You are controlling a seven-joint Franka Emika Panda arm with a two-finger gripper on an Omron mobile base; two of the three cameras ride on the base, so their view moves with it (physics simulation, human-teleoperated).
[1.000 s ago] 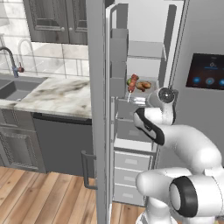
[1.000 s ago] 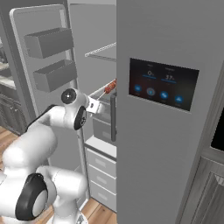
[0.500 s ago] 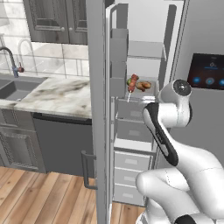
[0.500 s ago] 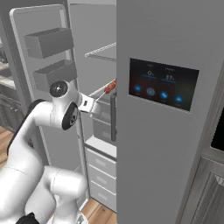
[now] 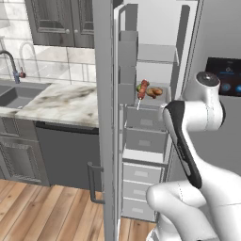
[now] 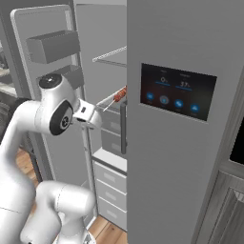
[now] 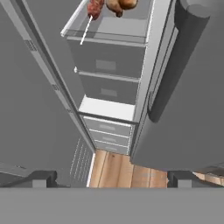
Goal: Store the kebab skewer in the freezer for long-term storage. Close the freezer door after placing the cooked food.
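The kebab skewer (image 5: pixel 142 89) lies on a white shelf inside the open freezer (image 5: pixel 150 61), its stick poking over the shelf's front edge; it also shows as the kebab skewer (image 6: pixel 120 94) (image 7: pixel 93 8). Brown cooked food (image 5: pixel 156 92) lies beside it. The freezer door (image 5: pixel 104 122) stands swung wide open, with grey bins (image 6: pixel 52 45) on its inner face. My gripper (image 7: pixel 112 178) is open and empty, drawn back outside the freezer below the shelf, facing the grey drawers (image 7: pixel 107 65). From the right, the gripper (image 6: pixel 95 118) hangs between door and compartment.
The neighbouring grey fridge door with a black touchscreen (image 6: pixel 176 90) and its dark handle (image 7: pixel 175 65) stands close on the right. A marble counter (image 5: pixel 61 101) with sink and faucet (image 5: pixel 12 66) lies left of the freezer door. Wood floor (image 7: pixel 118 168) shows below.
The arm has pulled back from the shelf and its wrist has risen towards the touchscreen door. The skewer stays on the shelf. The jaws have stayed open.
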